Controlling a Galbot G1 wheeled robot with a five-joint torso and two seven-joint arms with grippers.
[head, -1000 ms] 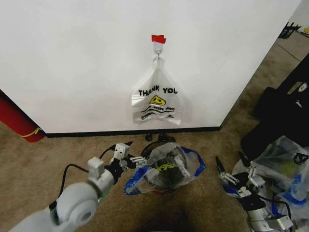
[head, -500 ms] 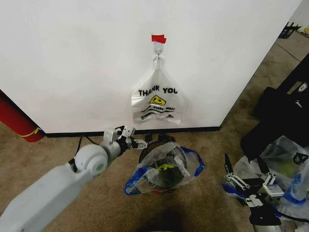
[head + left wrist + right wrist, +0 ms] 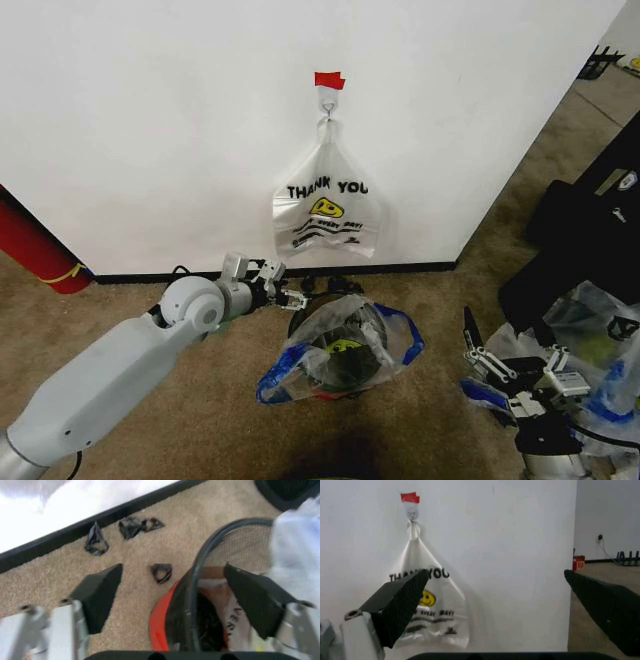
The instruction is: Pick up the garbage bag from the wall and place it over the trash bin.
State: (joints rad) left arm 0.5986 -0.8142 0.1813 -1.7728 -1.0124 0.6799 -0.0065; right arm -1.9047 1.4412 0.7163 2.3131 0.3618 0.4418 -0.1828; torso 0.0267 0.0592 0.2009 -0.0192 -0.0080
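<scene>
The garbage bag (image 3: 345, 345), clear with blue patches and a small yellow smiley, lies draped over the black mesh trash bin (image 3: 210, 555) on the carpet below the wall (image 3: 150, 130). My left gripper (image 3: 290, 297) is open at the bin's far left rim. In the left wrist view its fingers (image 3: 100, 596) stand either side of the rim, with the bag (image 3: 300, 543) at one edge. Low at the right, beside the bin, my right gripper (image 3: 508, 362) is open, holds nothing and points at the wall (image 3: 520, 536).
A whiter "THANK YOU" bag (image 3: 325, 215) hangs from a hook (image 3: 327, 100) under red tape (image 3: 328, 80). Black scraps (image 3: 132, 527) lie by the baseboard. A red cylinder (image 3: 35, 250) stands at the left. Bulging clear bags (image 3: 590, 330) and black gear (image 3: 590, 230) crowd the right.
My left arm has swung forward from the bin's near left side, and its gripper is now at the far rim by the baseboard. The right gripper rose. The bag stayed on the bin.
</scene>
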